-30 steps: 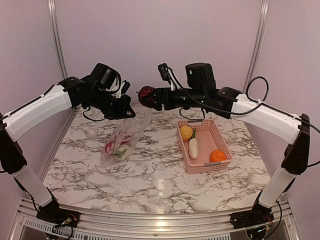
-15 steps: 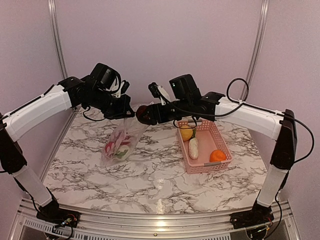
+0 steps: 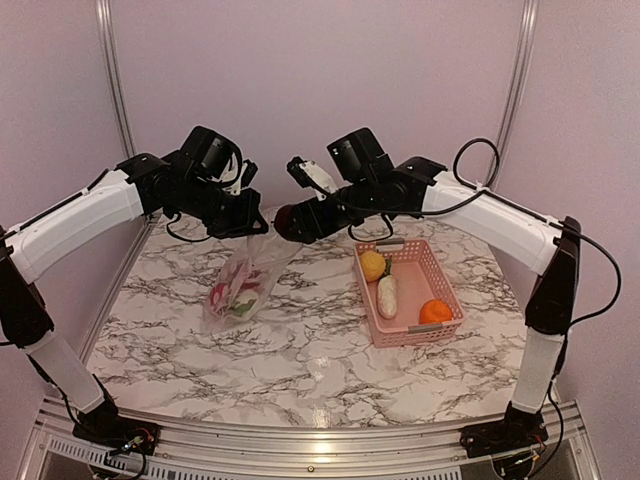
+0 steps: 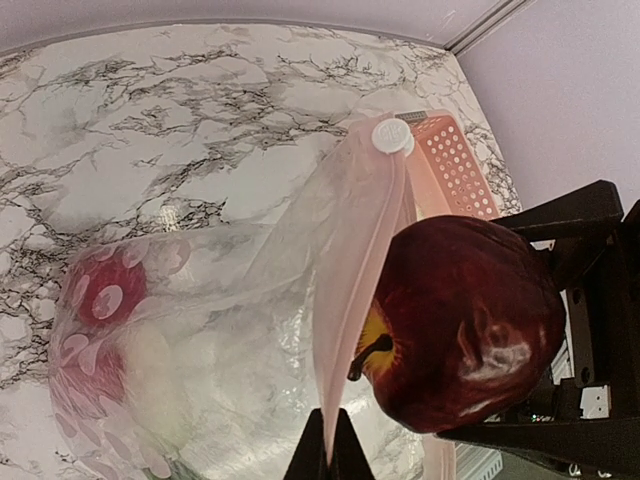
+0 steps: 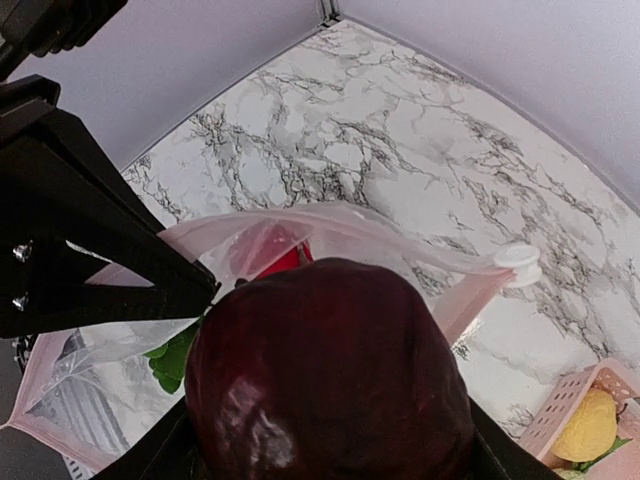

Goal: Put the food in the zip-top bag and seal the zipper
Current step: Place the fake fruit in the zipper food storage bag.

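My left gripper (image 3: 256,228) (image 4: 335,452) is shut on the rim of the clear zip-top bag (image 3: 246,280) (image 4: 220,350) and holds it up off the marble. The pink zipper strip (image 4: 362,270) runs up to a white slider (image 4: 391,135) (image 5: 519,262). Just above the bag's open mouth (image 5: 330,222), my right gripper (image 3: 296,222) (image 5: 330,440) is shut on a dark maroon apple (image 3: 290,221) (image 4: 460,320) (image 5: 330,370). Red pieces (image 4: 105,295) (image 5: 285,258) and a green leaf (image 5: 175,360) lie inside the bag.
A pink lattice basket (image 3: 446,283) (image 4: 455,170) (image 5: 560,405) stands on the right of the table. It holds a yellow fruit (image 3: 372,265) (image 5: 585,425), a white oblong piece (image 3: 386,296) and an orange one (image 3: 435,312). Purple walls close in the back and sides.
My right arm has swung left and lower with the apple, up to the bag's mouth. The left arm and the bag have stayed put.
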`<act>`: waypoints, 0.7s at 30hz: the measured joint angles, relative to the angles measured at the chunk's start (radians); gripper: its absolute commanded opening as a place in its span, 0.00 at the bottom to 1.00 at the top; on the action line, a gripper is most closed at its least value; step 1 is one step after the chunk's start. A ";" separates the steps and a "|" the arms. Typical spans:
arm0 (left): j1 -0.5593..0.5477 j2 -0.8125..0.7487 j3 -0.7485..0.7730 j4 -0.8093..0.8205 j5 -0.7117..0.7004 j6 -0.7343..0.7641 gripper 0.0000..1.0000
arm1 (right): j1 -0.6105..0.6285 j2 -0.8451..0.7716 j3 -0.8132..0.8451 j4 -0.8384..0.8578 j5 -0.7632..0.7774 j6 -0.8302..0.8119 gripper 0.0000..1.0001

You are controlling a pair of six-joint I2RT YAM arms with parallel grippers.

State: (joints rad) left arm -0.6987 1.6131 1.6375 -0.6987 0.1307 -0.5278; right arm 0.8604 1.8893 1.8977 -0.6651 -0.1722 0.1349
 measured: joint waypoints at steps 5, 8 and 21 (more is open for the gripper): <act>0.000 0.000 0.000 0.000 0.000 -0.007 0.00 | 0.006 0.082 0.145 -0.114 -0.001 -0.043 0.55; 0.000 0.000 0.000 -0.001 0.000 -0.008 0.00 | 0.012 0.130 0.208 -0.167 -0.003 -0.060 0.56; -0.001 0.006 0.018 0.000 0.021 -0.012 0.00 | 0.021 0.188 0.269 -0.272 -0.079 -0.014 0.98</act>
State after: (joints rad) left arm -0.6994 1.6196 1.6558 -0.6987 0.1516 -0.5396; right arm 0.8818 2.0777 2.1670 -0.9367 -0.2508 0.1204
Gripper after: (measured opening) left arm 0.009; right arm 0.951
